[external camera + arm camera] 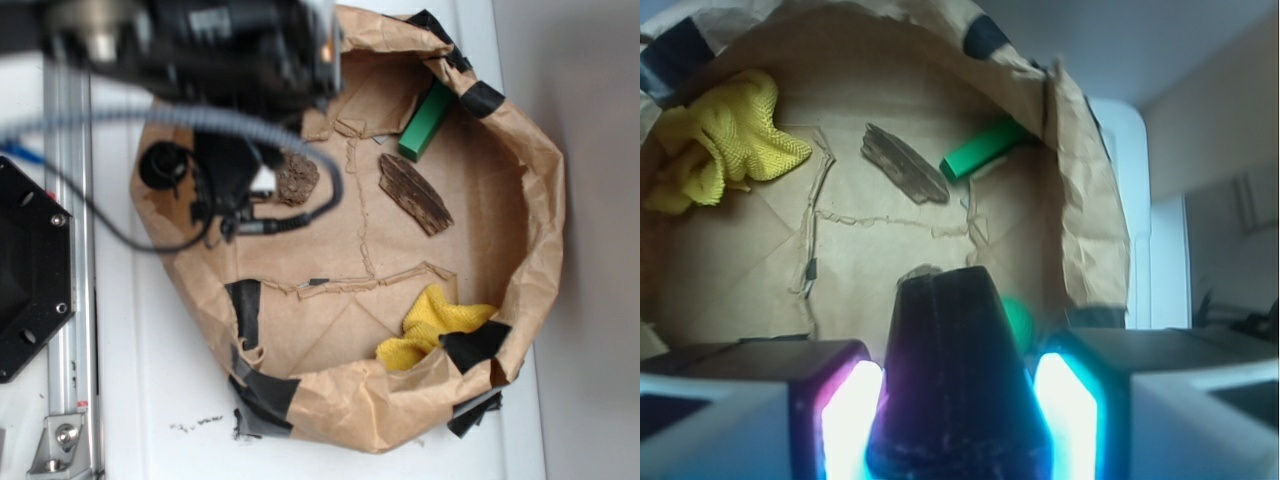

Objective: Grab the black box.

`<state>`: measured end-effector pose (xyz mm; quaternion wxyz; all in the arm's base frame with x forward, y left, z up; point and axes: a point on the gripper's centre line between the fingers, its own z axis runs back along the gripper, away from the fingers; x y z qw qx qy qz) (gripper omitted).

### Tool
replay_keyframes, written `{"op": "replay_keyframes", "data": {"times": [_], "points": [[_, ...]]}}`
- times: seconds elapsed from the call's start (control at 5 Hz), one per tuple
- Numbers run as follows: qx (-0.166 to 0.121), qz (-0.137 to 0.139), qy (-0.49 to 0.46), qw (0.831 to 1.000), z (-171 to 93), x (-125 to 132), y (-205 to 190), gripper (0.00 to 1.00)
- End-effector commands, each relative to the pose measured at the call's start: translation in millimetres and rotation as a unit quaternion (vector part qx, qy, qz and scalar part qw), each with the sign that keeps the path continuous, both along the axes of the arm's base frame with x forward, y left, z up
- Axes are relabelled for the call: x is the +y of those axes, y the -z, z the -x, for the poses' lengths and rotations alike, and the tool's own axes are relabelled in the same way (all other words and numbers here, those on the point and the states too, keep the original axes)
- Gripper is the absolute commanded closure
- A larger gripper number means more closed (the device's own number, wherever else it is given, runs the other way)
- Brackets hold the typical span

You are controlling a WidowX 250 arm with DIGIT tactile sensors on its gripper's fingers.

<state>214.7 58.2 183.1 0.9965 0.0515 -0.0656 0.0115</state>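
Note:
In the wrist view the black box (955, 380), glossy and dark, fills the gap between my two glowing pads (850, 420) and touches both. My gripper (958, 425) is shut on it. In the exterior view the gripper (240, 190) hangs over the left part of the brown paper bag's floor, just left of the brown cork-like chunk (297, 177). There the box itself is lost among the gripper's dark parts.
The flattened paper bag has raised crumpled walls (540, 200) with black tape patches. Inside lie a green rectangular block (427, 121) at the back, a dark bark piece (414, 194) and a yellow cloth (432, 325). A black mount and metal rail (65, 300) stand left.

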Motion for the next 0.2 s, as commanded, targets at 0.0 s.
{"op": "replay_keyframes", "data": {"times": [0.0], "points": [[0.041, 0.031, -0.055, 0.997, -12.0, -6.1, -14.7, 1.0]]}}
